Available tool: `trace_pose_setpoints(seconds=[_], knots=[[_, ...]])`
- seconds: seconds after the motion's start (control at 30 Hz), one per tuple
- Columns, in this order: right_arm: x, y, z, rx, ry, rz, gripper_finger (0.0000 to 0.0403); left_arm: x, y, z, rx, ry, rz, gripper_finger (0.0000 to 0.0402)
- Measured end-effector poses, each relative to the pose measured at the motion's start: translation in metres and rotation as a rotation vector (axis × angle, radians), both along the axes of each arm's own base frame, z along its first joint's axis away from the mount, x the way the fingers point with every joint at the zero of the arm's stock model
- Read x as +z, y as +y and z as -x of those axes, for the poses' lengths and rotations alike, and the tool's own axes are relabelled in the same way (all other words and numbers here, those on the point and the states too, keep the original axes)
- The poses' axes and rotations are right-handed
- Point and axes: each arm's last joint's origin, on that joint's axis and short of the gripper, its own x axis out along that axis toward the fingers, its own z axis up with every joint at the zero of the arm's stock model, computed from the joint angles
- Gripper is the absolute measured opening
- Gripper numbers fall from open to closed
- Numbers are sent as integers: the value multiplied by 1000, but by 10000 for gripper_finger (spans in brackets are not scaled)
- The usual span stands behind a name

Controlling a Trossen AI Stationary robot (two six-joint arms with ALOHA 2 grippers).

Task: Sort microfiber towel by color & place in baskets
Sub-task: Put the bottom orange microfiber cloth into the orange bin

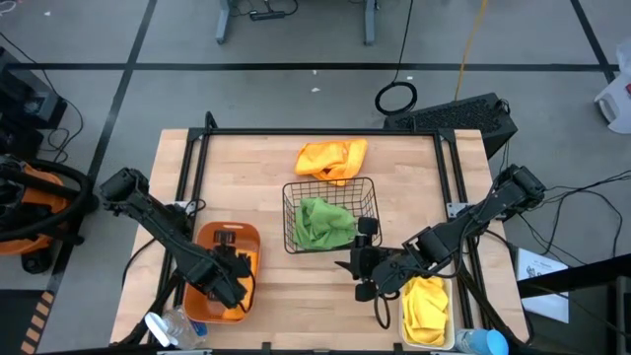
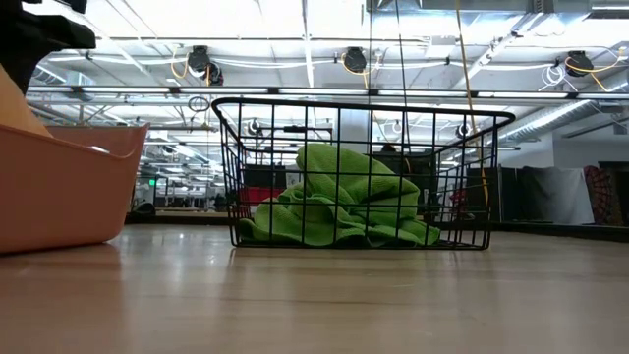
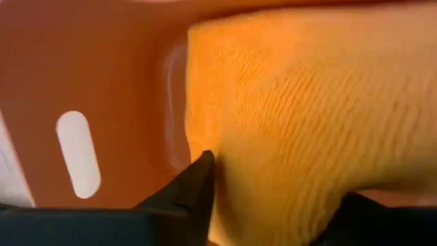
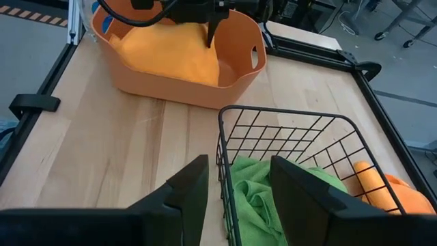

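Orange towel (image 1: 332, 158) lying loose on the table (image 1: 414, 187) at 12 o'clock from the black wire-mesh basket (image 1: 367, 187), long axis running 9 to 3 o'clock, crumpled, just beside the basket's far rim. Second orange towel (image 4: 167, 55) bunched up inside the orange bin (image 1: 248, 237), well off toward 8 o'clock from the basket.

Left gripper (image 1: 232, 274) reaching down into the orange bin from 10 o'clock, arm stretched diagonally; fingers (image 3: 194, 188) parted over the orange cloth, tips at its surface, nothing clamped between them. Right gripper (image 1: 363, 258) poised at the basket's 5 o'clock corner, arm coming in from 3 o'clock, fingers (image 4: 188, 188) partly apart above the rim, holding nothing.

Green towels (image 2: 339, 202) bunched in the wire basket. Yellow towel (image 1: 426, 304) folded in the white bin (image 1: 403, 316) at 5 o'clock from the basket.
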Motion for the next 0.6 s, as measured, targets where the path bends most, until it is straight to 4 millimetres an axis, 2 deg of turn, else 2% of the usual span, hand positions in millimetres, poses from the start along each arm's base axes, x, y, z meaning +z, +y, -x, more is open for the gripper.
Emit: trace_pose_setpoints(seconds=[0.13,0.23,0.4,0.6], knots=[[0,0,0,2,1,3,148,0,0,1,3,19,16,194],[0,0,0,2,1,3,148,1,1,3,7,59,18,212],[0,0,0,2,1,4,148,12,-2,6,8,112,50,217],[0,0,0,2,2,5,148,30,-9,7,-6,92,142,217]])
